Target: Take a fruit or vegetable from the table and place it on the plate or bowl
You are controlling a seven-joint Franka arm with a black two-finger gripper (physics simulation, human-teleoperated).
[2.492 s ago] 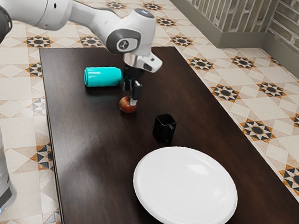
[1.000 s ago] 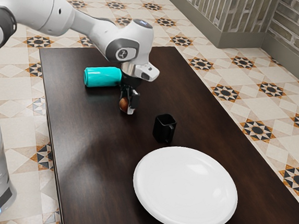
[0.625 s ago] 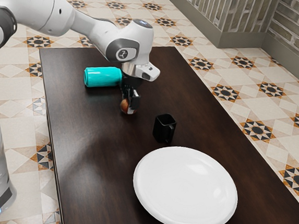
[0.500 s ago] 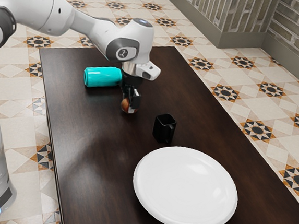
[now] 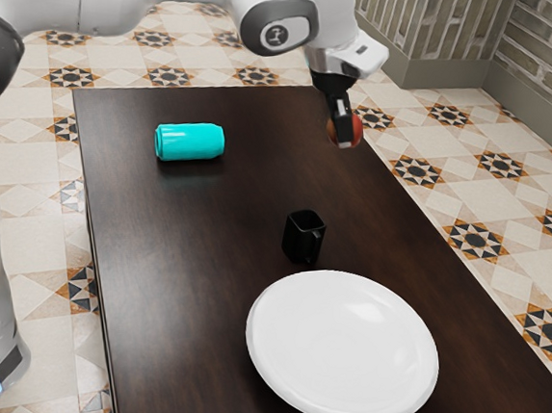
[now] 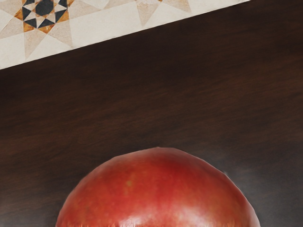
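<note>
Transit step: gripper (image 5: 343,126) clamped on red apple (image 5: 349,134), aloft over table (image 5: 166,274). Nxt: carry to white plate (image 5: 342,355), lower, release.

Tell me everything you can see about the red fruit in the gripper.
The red fruit is small, round and smooth, deep red with faint yellowish flecks and a glossy skin, apple-like. It hangs in the air, clamped from two sides by the black gripper, touching nothing else. Below it lies the dark wooden table, near its edge on the exterior view's right.
</note>
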